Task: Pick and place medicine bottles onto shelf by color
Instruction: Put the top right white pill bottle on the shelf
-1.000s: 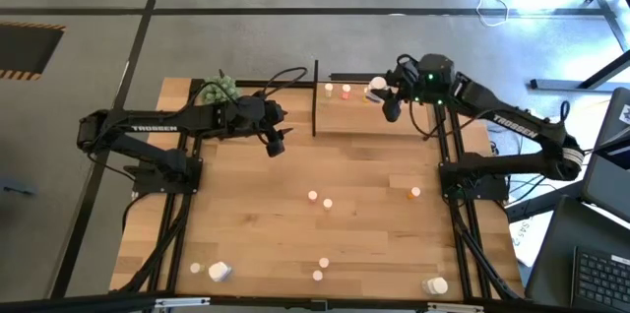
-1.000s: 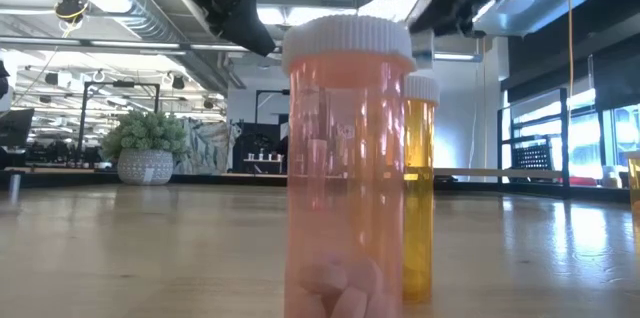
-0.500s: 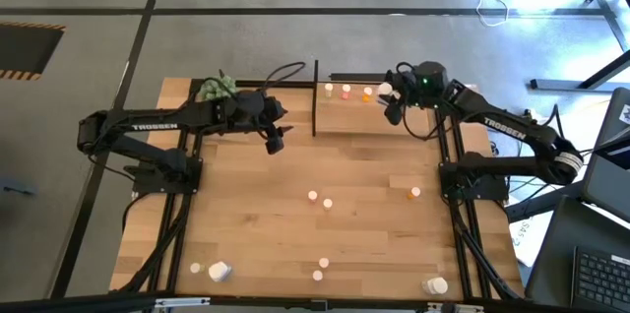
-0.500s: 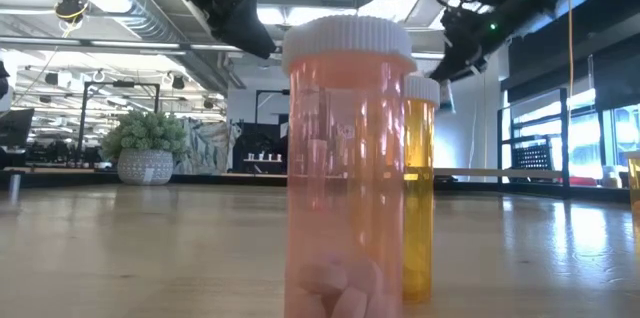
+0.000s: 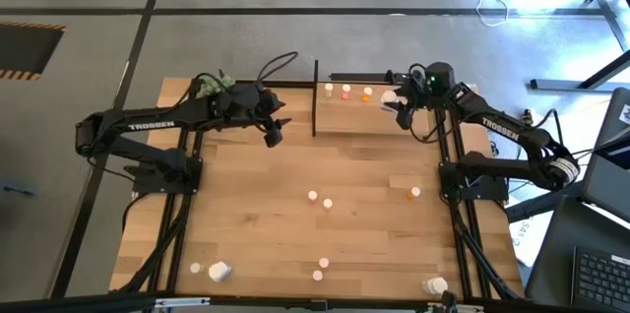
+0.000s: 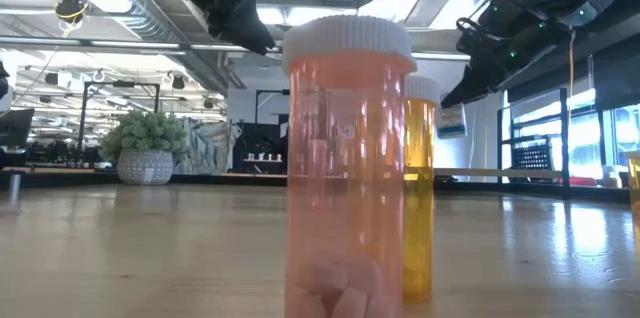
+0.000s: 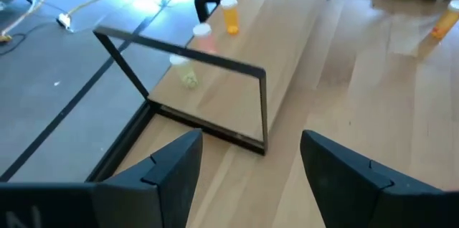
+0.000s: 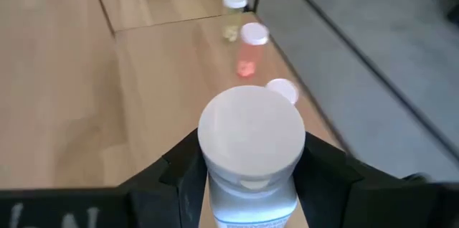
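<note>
Right wrist view showed the right gripper (image 8: 247, 174) clamped on a large white-capped clear medicine bottle (image 8: 251, 149), held over the right end of the small light-wood shelf with black metal uprights (image 5: 340, 116). Risk: releasing high, or beside the three small bottles standing there, could topple them. Left gripper (image 7: 247, 167) hovered wide, empty, near the shelf's left end. Low view showed a pink translucent bottle (image 6: 348, 168) holding pills at its bottom.

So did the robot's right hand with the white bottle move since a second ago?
Yes. In the high view the right gripper, shut on the white bottle, has slid toward the right end of the shelf, away from its black divider.
</note>
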`<control>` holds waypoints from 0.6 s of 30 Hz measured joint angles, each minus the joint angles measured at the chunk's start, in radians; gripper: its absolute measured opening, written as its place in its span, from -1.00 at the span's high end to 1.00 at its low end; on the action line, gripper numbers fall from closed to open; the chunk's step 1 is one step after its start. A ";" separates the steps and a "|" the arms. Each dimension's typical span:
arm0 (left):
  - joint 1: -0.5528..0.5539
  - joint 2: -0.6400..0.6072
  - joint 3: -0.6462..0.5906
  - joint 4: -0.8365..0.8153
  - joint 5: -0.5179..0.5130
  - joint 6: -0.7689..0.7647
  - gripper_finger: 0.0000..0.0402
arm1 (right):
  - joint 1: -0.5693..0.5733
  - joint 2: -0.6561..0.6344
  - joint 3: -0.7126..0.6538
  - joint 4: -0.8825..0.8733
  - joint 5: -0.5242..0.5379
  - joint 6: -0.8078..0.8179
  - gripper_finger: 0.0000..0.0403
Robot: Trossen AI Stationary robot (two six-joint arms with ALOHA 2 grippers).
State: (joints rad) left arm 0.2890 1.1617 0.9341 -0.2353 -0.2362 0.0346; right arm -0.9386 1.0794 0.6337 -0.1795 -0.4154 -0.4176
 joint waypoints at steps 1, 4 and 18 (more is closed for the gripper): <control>0.001 -0.003 0.000 0.001 0.011 -0.002 -0.14 | -0.010 0.000 -0.009 0.022 -0.001 -0.019 0.14; 0.001 -0.007 0.000 0.026 0.035 -0.004 -0.14 | -0.038 0.000 -0.036 0.083 -0.002 -0.063 0.14; 0.001 -0.006 0.000 0.074 0.071 -0.008 -0.15 | -0.076 0.115 -0.068 0.184 0.003 -0.164 0.14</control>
State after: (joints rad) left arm 0.2897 1.1557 0.9340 -0.1612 -0.1654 0.0265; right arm -1.0145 1.1942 0.5659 0.0045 -0.4119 -0.5818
